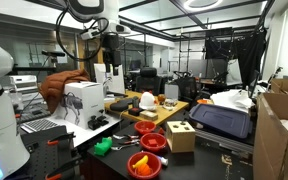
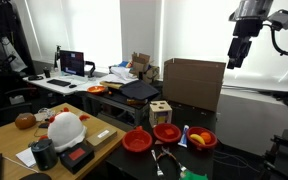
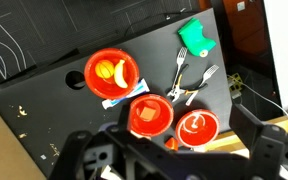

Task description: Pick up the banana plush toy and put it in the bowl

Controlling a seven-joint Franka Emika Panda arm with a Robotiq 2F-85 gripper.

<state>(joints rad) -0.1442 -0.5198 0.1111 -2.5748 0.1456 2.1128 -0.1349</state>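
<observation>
Wrist view looks straight down on the black tabletop [image 3: 44, 110], where three red bowls sit near one another. The banana plush toy [image 3: 119, 72] lies inside the bowl [image 3: 90, 80] that stands a little apart from the other pair. It reads as a small yellow curve against the red, with an orange ball beside it. The other two bowls [image 3: 151, 115] hold nothing yellow that I can make out. The green toy [image 3: 194, 37] lies on the tabletop well apart from the banana's bowl, with some metal utensils [image 3: 184, 78] between it and the bowls.

The hand [image 2: 238, 52] hangs high above the tabletop in both exterior views, far from every bowl. In the wrist view its fingers [image 3: 84, 150] stand spread at the lower edge with only the tabletop and bowls visible between them, so it carries nothing. In an exterior view the same bowl [image 2: 212, 141] shows a patch of yellow inside, which agrees with the view from above.

Judged from how things lie, the placing looks done. The toy is in a bowl, it is released, and the arm is clear of it, so nothing seems left. If a different bowl is meant, the whole pick and carry remains, and the pictures cannot settle which is the case.
</observation>
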